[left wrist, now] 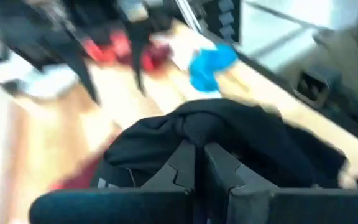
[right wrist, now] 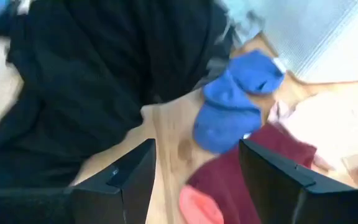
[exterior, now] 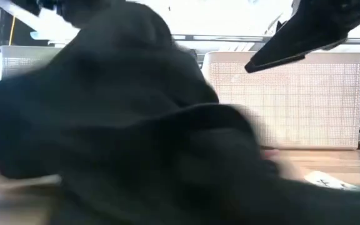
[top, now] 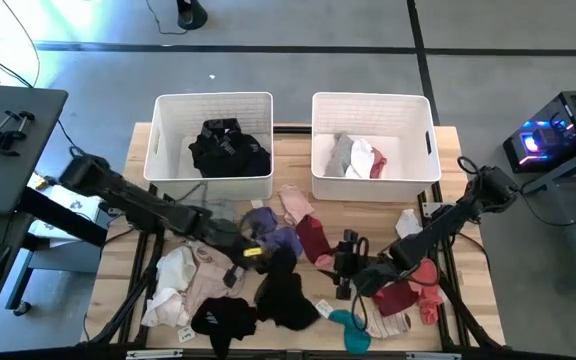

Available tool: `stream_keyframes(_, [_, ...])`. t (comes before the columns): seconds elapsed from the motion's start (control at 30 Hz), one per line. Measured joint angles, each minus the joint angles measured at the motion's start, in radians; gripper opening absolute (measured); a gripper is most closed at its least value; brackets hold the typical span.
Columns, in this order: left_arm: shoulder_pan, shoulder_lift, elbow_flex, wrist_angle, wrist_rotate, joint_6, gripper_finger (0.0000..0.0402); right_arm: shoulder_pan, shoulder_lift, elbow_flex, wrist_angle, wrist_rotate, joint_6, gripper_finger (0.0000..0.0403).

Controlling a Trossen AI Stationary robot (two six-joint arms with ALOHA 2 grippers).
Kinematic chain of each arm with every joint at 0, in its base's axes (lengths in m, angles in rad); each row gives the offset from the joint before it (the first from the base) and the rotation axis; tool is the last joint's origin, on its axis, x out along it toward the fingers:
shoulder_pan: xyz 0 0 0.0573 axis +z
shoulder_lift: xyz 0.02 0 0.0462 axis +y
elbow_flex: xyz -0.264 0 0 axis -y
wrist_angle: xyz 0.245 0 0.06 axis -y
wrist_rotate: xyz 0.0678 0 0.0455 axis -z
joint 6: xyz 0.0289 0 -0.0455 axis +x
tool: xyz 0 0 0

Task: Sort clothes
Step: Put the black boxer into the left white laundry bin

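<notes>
The clothes lie scattered over the near half of the wooden table. My left gripper reaches in from the left to the table's middle and is shut on a black garment, which fills the low view. My right gripper comes in from the right and stands open above the table, touching nothing. Just ahead of it lie a lavender-blue sock and a maroon piece. My left gripper pinches a bunched-up fold of the black garment between its two fingers. The fingers slant downward from the table's left side. The cloth drapes away from the fingers on both sides; whether its lower part rests on the table, I cannot tell.
Two white bins stand at the far edge. The left bin holds dark clothes and the right bin holds grey, white and red ones. Cream pieces, a teal sock and red-pink pieces lie near the front edge.
</notes>
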State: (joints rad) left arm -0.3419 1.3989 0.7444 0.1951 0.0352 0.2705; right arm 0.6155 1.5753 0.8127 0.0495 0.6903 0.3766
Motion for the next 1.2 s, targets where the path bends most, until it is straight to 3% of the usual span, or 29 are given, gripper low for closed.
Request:
stream_keyframes(0.13, [-0.005, -0.139, 0.023, -0.01, -0.108, 0.056, 0.0001, 0.0, 0.0, -0.083, 0.201, 0.094, -0.039, 0.0216])
stream_keyframes(0.27, [-0.005, -0.246, 0.122, -0.082, -0.25, 0.129, 0.0001, -0.014, 0.0, -0.14, 0.32, 0.144, -0.044, 0.0216])
stream_keyframes(0.63, [0.049, -0.331, 0.549, -0.304, -0.889, 0.634, 0.0001, -0.064, 0.0, -0.155, 0.328, 0.144, -0.015, 0.0216])
stream_keyframes(0.73, [0.114, -0.34, 0.612, -0.358, -0.989, 0.733, 0.0001, -0.066, 0.0, -0.155, 0.329, 0.143, -0.015, 0.0216])
stream_keyframes(0.87, [0.229, -0.379, 0.631, -0.491, -1.02, 0.739, 0.0001, -0.066, 0.0, -0.155, 0.329, 0.143, -0.015, 0.0216])
stream_keyframes(1.03, [0.404, -0.414, 0.631, -0.816, -1.009, 0.538, 0.0001, -0.066, 0.0, -0.155, 0.329, 0.143, -0.017, 0.0216])
stream_keyframes(1.2, [0.592, -0.419, 0.599, -1.083, -0.847, 0.288, 0.0001, -0.066, 0.0, -0.155, 0.326, 0.142, -0.021, 0.0216])
